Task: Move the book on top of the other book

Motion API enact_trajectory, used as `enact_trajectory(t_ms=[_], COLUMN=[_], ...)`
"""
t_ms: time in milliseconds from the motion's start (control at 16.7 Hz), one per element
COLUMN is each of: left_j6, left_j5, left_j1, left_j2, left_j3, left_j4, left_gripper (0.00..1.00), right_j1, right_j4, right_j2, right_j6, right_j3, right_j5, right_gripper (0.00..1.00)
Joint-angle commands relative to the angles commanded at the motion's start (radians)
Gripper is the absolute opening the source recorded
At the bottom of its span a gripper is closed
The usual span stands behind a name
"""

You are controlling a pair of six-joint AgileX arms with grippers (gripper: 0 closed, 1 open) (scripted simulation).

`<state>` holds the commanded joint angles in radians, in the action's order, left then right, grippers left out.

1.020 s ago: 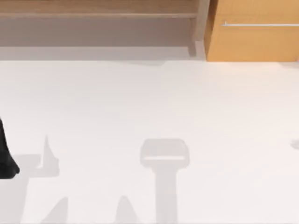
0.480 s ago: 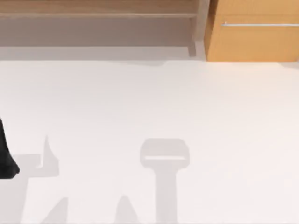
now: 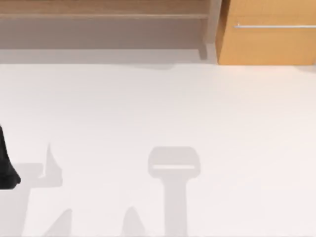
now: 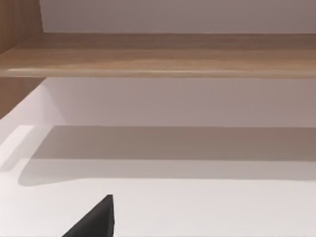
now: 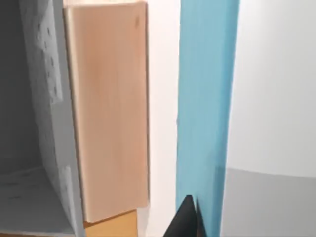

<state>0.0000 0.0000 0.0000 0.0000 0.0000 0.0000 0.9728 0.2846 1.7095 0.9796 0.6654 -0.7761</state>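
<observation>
One blue book [image 5: 205,98] beside the right gripper [image 5: 187,217] (grip unclear), left arm [image 3: 6,163] at table's [image 3: 158,113] left edge.

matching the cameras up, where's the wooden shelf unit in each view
Top view: wooden shelf unit along the far edge of the white table.
Left wrist view: its board crosses beyond the table.
Right wrist view: pale wood panel, likely the same unit, beside a blue strip.
Shared landmark: the white table.

Desk [image 3: 158,113]: plain white. Shelf [image 3: 103,9]: light wood grain. Cabinet [image 3: 266,44]: orange-tan wood, silver handle [image 3: 274,25]. Book [image 5: 206,108]: solid blue. Panel [image 5: 106,108]: pale wood. Left arm [image 3: 6,163]: black.
</observation>
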Motion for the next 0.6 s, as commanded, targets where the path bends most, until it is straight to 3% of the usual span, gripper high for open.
enact_trajectory(t_ms=[300,600], left_j6=[0.000,0.000], left_j5=[0.000,0.000], left_j1=[0.000,0.000], left_j2=[0.000,0.000], left_j3=[0.000,0.000], left_j4=[0.000,0.000], left_gripper=[1.00,1.00], right_j1=[-0.005,-0.005], right_j4=[0.010,0.010], right_j2=[0.008,0.008], right_j6=[0.007,0.007], right_j3=[0.002,0.002], right_j5=[0.006,0.006], right_gripper=[0.00,0.38])
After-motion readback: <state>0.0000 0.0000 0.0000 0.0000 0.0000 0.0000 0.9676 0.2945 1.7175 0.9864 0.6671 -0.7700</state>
